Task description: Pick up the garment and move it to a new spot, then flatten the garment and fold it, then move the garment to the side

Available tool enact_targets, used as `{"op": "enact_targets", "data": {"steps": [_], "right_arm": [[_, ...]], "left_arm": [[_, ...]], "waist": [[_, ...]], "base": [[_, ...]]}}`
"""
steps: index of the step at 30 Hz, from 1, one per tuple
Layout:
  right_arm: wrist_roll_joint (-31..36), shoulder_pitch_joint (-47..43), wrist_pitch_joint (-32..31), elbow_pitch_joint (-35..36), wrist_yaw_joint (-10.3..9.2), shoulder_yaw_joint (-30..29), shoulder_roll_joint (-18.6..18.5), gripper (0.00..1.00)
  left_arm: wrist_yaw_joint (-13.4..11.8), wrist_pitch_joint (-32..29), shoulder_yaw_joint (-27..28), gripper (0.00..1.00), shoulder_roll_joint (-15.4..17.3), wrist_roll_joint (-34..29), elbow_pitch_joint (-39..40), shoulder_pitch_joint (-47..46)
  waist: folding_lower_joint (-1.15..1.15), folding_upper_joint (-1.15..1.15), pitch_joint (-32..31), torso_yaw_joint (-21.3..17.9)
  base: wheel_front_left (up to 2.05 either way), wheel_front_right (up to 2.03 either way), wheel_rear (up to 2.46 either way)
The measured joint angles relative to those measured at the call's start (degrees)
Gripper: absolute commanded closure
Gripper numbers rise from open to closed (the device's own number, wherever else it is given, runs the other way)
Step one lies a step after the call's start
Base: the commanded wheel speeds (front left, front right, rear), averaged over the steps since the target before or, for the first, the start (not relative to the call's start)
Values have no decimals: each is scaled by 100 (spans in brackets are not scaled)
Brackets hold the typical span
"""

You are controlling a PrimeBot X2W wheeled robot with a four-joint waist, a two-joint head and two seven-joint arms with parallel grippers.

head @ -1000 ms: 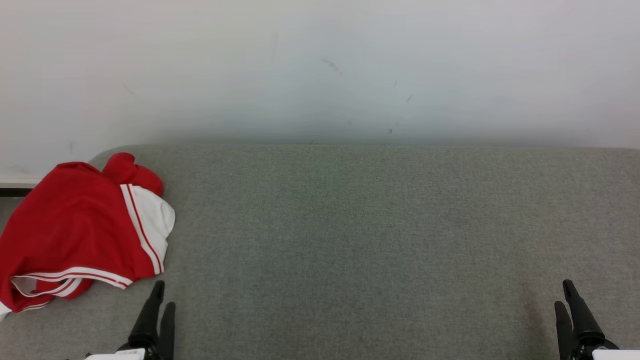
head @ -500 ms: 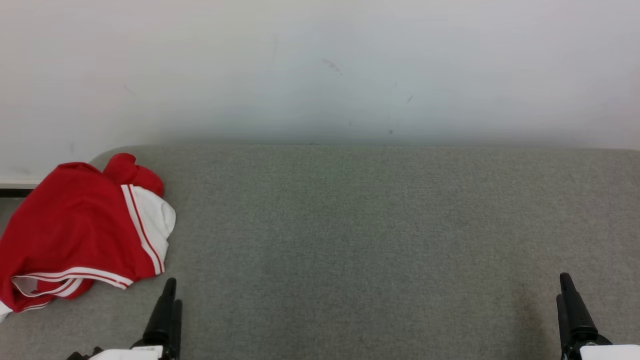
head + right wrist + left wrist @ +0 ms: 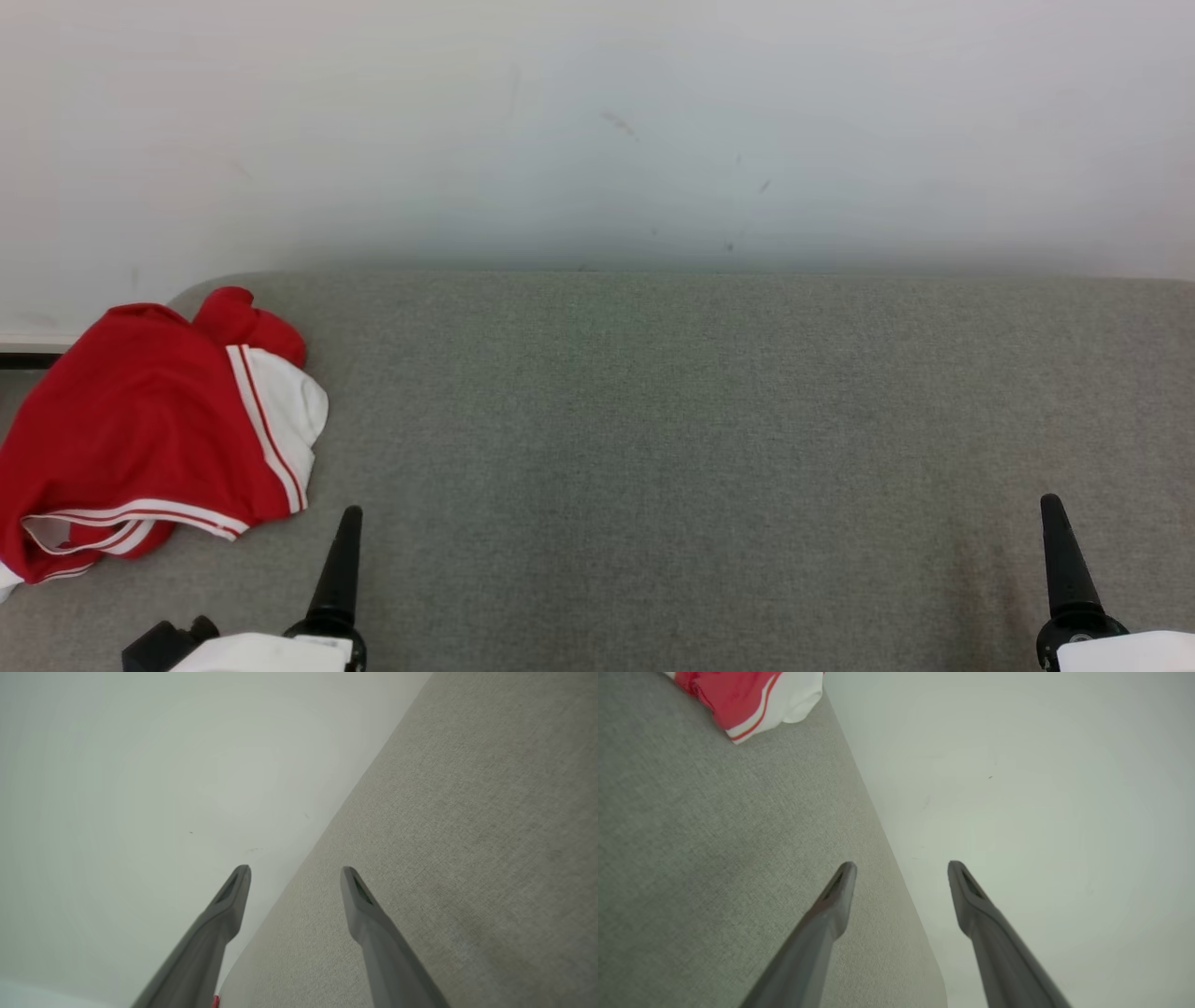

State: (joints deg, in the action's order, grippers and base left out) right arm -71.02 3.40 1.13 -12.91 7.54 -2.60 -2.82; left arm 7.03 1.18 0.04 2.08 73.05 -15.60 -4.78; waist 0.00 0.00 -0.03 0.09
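Inspection, head and wrist views.

**Hidden or unclear**
- The garment (image 3: pixel 140 439) is cut off by the left edge of the head view. It lies crumpled, so its type cannot be determined. What shows is red cloth, a white panel and white-and-red striped trim.
- The left wrist view catches one corner of the garment (image 3: pixel 747 695) at the top edge. The rest is out of frame.
- The left edge of the bench (image 3: pixel 700 420) is covered by the cloth and cannot be traced.
- In the head view each tool appears edge-on as a single dark spike, so the gap between the fingers cannot be read there.
- A small red speck sits at the bottom edge of the right wrist view. It is too small to identify.
- Whether either tool touches the bench fabric cannot be told.

**Tools**
- The left tool (image 3: pixel 347 523) stands at the lower left, near the garment's lower right hem but apart from it. Its wrist view shows the left tool (image 3: pixel 901 865) spread wide with nothing between the fingers.
- The right tool (image 3: pixel 1053 513) stands at the lower right, well apart from the garment. Its wrist view shows the right tool (image 3: pixel 295 869) likewise spread wide and holding nothing.

**Task item location**
- The garment rests on the left end of the grey fabric bench, by its rounded far corner, below the pale wall (image 3: pixel 597 121).
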Motion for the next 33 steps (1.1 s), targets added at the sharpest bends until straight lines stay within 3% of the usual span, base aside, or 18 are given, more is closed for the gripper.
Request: {"op": "enact_targets", "data": {"steps": [18,33], "right_arm": [[2239,43,357,55,0,212,-282,0],[3561,122,602,-177,0,352,-430,0]], "left_arm": [[-56,353,-165,0,15,-2219,-35,-144],[-242,604,-416,0,113,-3927,-3,-200]], "waist": [[0,0,-11,8],[0,0,-37,-17]], "base": [[0,0,0],[0,0,0]]}}
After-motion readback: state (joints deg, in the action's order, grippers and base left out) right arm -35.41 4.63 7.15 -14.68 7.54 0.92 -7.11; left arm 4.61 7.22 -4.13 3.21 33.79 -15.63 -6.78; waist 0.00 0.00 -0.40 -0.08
